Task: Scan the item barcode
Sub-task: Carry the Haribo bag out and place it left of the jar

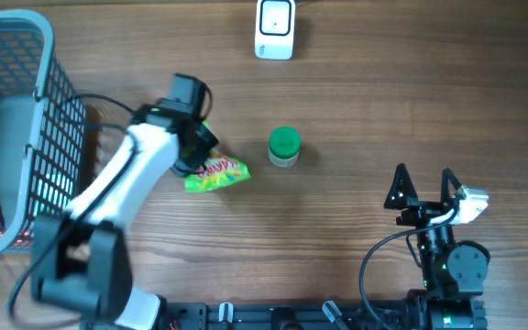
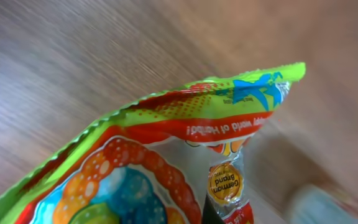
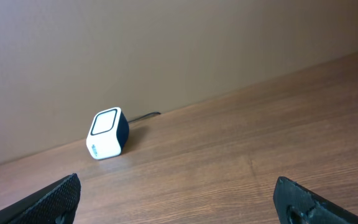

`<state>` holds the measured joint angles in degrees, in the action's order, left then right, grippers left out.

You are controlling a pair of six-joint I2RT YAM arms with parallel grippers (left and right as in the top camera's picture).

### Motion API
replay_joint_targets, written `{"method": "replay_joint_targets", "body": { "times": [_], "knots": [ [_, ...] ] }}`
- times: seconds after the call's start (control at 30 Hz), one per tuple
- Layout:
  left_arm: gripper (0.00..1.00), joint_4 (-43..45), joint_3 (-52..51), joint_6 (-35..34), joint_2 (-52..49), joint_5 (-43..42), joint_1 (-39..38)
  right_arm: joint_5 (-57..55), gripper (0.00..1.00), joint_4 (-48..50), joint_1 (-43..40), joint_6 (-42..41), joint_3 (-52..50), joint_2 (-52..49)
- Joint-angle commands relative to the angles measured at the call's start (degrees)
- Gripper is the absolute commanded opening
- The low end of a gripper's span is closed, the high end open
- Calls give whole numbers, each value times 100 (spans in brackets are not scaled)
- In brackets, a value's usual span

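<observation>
left gripper (image 1: 198, 154): jaws are pressing fully together on the left edge of the gummy candy bag (image 1: 218, 172) and pinching only thin film. Its fingertips are showing at the bottom edge of the left wrist view.
right gripper (image 1: 423, 190): jaws are standing wide apart and holding nothing. It is idling at the near right, well apart from everything.
bag location: it is sitting low over the wooden table (image 1: 356, 110), mid-left, between the basket (image 1: 26, 27) and the green-capped jar (image 1: 284, 147). Whether it is touching the wood, cannot tell.
barcode: it is not showing in any view. The left wrist view is showing only the bag's printed front and the crimped top seal (image 2: 229, 102).
scanner: the white barcode scanner (image 1: 275, 27) is standing at the far edge, well apart from the bag, with its window facing up (image 3: 107, 134).
risk, slip: the edge pinch on slick film is looking weak, so the bag could be sliding out or swinging during the carry.
risk, wrong face: the bag could be arriving with its front toward the window, so no read.
risk, crumple: the hanging film could be folding over the code.
risk, collision: the jar is sitting just beside the bag, so a low sweep toward the scanner could be knocking it over.
</observation>
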<state>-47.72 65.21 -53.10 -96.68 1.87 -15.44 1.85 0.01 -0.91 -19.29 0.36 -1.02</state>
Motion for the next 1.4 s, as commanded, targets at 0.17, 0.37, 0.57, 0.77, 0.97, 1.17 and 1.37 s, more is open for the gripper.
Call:
{"method": "replay_joint_targets", "body": {
  "times": [0.17, 0.37, 0.57, 0.77, 0.97, 1.17, 1.37],
  "knots": [
    [84, 535, -68, 22, -595, 188, -120, -57, 99, 28, 31, -39, -7, 0],
    [100, 170, 577, 669, 175, 256, 155, -57, 100, 28, 31, -39, -7, 0],
    [41, -166, 841, 791, 1058, 251, 210, -57, 100, 28, 31, -39, -7, 0],
    [4, -570, 809, 769, 1322, 101, -39, -57, 100, 26, 31, -39, -7, 0],
    [4, -586, 179, 240, 1056, 122, -271, -57, 100, 26, 31, -39, -7, 0],
    [4, -282, -885, -275, 782, 122, -273, -57, 100, 28, 31, -39, -7, 0],
    [11, 787, -1910, -330, 730, 118, -273, -57, 100, 28, 31, -37, -7, 0]
  ]
}}
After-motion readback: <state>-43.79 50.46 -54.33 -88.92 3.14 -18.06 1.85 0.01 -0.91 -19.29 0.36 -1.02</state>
